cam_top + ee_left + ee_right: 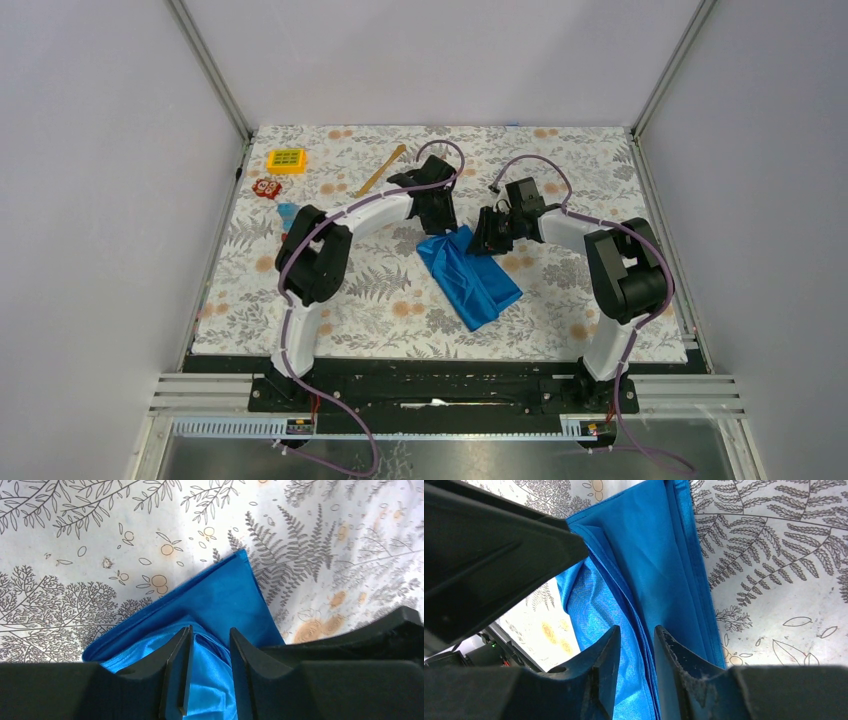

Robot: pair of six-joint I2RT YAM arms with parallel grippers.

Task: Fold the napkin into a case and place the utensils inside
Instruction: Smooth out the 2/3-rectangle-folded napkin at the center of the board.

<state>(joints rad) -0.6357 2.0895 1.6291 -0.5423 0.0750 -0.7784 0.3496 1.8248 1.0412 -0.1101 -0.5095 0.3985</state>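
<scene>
Tabletop (pixel 300 300): folded napkin (pixel 470 275) lay at centre. Folding step judged in hand. Left tool (pixel 210 635) and right tool (pixel 638 632) each stood part open over napkin layers at its far end. One utensil (pixel 380 172) lay far-left. Next move calls for an even, joint fold.

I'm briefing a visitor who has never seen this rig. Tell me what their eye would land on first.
The bright blue napkin, folded into a rumpled strip, lies mid-table on the fern-print tablecloth. The left pincer and the right pincer meet at its far end, each still part open over a fold of it. A wooden stick and a yellow toy sit untouched at the far left.
</scene>
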